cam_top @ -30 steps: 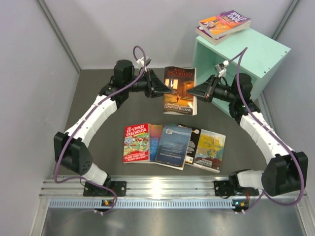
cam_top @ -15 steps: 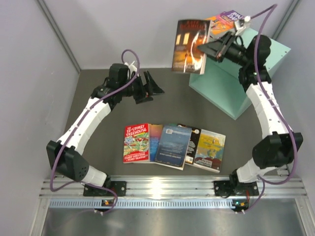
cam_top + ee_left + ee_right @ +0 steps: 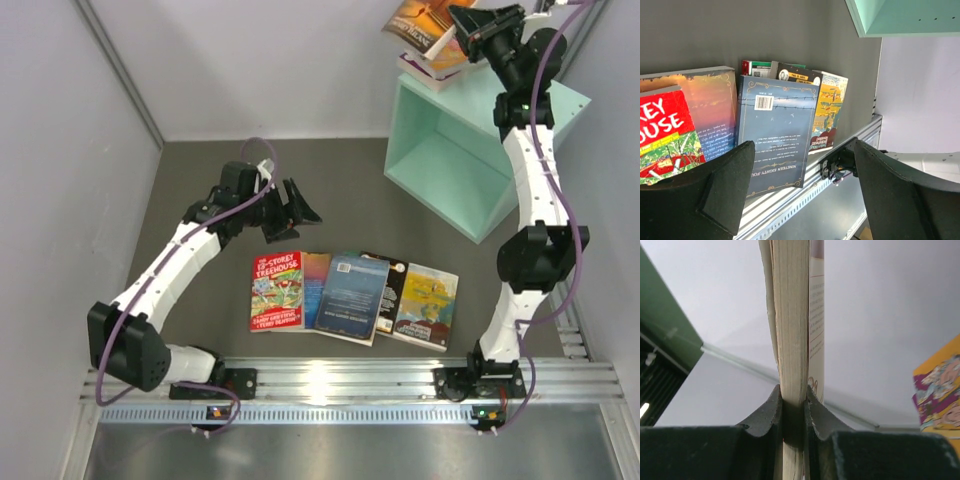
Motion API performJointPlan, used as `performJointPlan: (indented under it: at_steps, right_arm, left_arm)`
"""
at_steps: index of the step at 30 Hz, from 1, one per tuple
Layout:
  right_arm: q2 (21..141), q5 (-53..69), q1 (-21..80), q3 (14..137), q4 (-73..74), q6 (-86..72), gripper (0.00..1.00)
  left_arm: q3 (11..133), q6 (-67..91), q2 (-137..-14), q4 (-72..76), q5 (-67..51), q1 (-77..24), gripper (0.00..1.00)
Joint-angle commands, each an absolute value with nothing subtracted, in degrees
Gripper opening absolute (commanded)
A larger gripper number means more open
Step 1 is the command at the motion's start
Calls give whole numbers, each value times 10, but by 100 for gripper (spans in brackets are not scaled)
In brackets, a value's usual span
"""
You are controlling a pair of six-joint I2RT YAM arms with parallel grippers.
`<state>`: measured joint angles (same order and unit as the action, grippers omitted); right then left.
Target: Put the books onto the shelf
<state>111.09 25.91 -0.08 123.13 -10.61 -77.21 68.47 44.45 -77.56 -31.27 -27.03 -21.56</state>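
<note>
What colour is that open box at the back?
Mint green; the box shows best in the top view.

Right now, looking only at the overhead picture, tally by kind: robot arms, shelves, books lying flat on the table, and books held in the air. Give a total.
Robot arms: 2
Shelf: 1
Books lying flat: 6
Held book: 1
Total: 10
The pile on top of the shelf is too hidden to count.
</note>
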Motion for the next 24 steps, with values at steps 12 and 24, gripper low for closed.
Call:
performJointPlan:
  at_steps: [12,24]
  right_arm:
    - [1153,69,-33,1288,-43,-776,0]
    - [1157,61,-37,1259,-30,-771,2]
  left_arm:
    - [638,459,-700,-289,-229,-215,85]
    - [643,456,-708,-283,-221,-214,85]
